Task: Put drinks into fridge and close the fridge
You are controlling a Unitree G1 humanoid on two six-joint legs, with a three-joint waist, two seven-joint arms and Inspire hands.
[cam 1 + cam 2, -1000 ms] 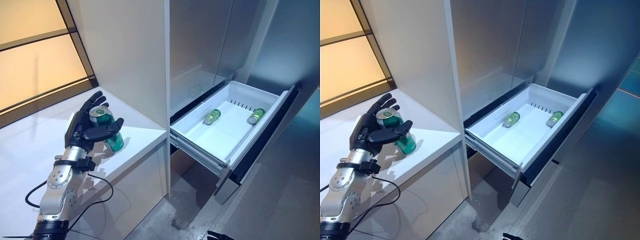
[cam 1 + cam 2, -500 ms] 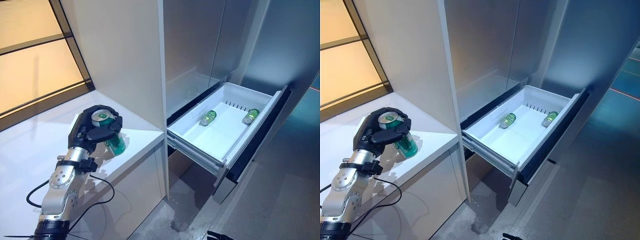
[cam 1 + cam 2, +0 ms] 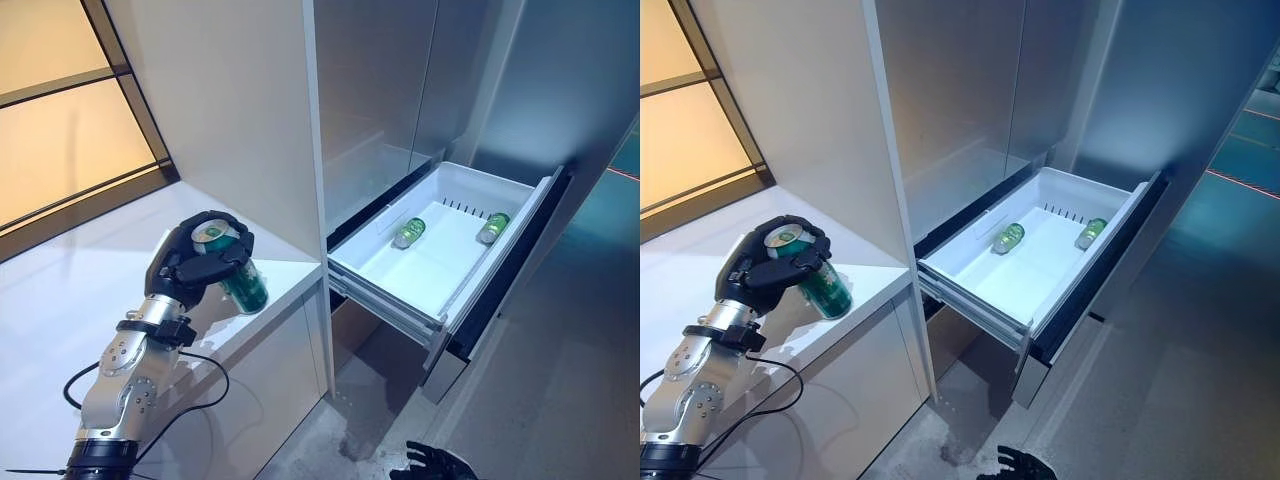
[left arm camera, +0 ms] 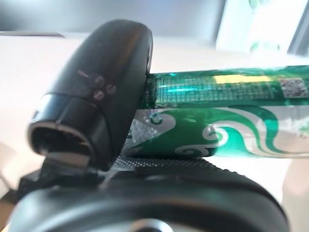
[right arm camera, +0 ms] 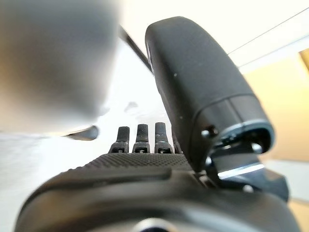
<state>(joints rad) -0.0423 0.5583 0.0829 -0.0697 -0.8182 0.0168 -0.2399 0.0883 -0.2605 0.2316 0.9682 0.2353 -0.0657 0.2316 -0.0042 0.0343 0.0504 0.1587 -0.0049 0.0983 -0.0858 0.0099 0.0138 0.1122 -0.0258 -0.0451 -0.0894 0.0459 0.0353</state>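
**Left hand grips one green can over worktop; two cans in open freezer drawer**

Floor (image 3: pixel 560 400): grey, speckled, a dark stain near the cabinet foot. Right hand (image 3: pixel 1025 464) shows at the lower edge of the head views, low above the floor; in its own wrist view the fingers (image 5: pixel 143 137) stand fairly straight beside the thumb, nothing between them.

Worktop (image 3: pixel 60 300): white, smooth, running to a corner beside a tall white cabinet panel (image 3: pixel 240 110). Left hand (image 3: pixel 200 258) is over the worktop near its front edge, fingers and thumb curled round a green can (image 3: pixel 238 275). The can is tilted, silver top toward the hand's back, its lower end pointing down toward the worktop; whether it touches the surface cannot be told. Left wrist view confirms thumb pressed across the can body.

Behind the worktop: an amber-lit window (image 3: pixel 70 110) with dark frame.

Farther right: steel-faced fridge (image 3: pixel 560 90), its drawer (image 3: pixel 385 275) pulled out, white inside. Two green cans lie on their sides at the back of it, well apart: one (image 3: pixel 409 233) nearer the cabinet, one (image 3: pixel 492 227) toward the drawer front.

Count: green cans, three; drawers open, one.
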